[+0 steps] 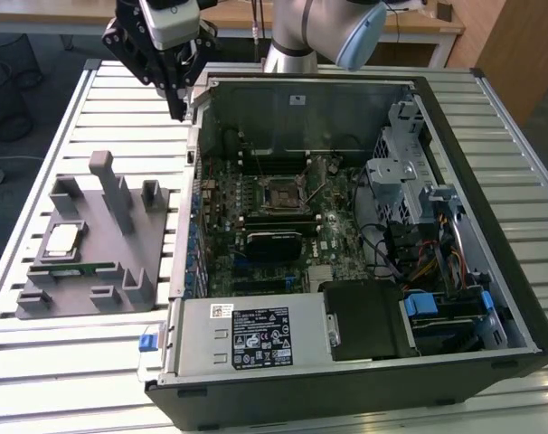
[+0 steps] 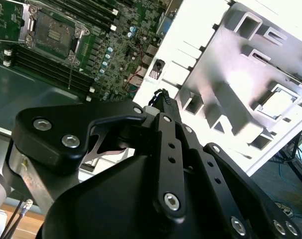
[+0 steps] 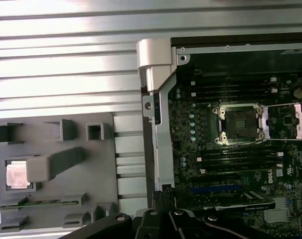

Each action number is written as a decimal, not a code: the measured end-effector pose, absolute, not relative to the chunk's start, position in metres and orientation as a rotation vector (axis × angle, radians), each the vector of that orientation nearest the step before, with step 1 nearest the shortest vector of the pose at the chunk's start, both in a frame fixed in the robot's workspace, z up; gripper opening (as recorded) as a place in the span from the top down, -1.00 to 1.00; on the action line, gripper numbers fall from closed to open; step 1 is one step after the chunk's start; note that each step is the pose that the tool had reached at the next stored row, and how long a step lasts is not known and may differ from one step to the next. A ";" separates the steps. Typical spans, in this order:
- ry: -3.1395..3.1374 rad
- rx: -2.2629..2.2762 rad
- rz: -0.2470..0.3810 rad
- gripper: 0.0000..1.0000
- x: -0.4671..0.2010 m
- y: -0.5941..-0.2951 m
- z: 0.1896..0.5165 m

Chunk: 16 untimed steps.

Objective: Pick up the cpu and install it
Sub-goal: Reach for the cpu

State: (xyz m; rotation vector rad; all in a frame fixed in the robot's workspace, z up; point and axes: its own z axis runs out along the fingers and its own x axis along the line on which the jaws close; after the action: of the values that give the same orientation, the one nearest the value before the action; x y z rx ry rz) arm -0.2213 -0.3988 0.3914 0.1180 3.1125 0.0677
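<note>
On the slatted metal table (image 1: 84, 366), at the exterior view's left, lies a grey holder (image 1: 75, 291) with raised posts and pockets. The cpu (image 1: 61, 240) sits flat in a square pocket of that holder, silver top up, touched by nothing; both wrist views show it there too (image 3: 17, 175) (image 2: 278, 102). Just beside it, in a narrow slot of the same holder, lies a green memory stick (image 1: 70, 268).

The gripper (image 1: 176, 110) hangs above the table between the holder and the corner of the computer case (image 1: 346, 384), well apart from the cpu. Its fingers are together and hold nothing.

Further right stands the open case. Inside it lies a green circuit board (image 1: 256, 226) with a black-framed socket (image 1: 283, 193) near its middle; in the first wrist view the socket's (image 3: 239, 123) metal cover is swung open to one side. A silver box (image 1: 247, 334) fills the near corner of the case, and coloured cables (image 1: 428, 253) run along its far right side.
</note>
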 end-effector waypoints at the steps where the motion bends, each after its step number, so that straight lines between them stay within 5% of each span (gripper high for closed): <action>1: 3.112 0.118 0.068 0.79 -0.222 -0.399 0.391; 16: 3.113 0.118 0.068 0.79 -0.234 -0.399 0.391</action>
State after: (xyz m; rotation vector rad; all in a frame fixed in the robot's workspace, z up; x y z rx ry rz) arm -0.2335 -0.3988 0.3912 0.1179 3.1125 0.0676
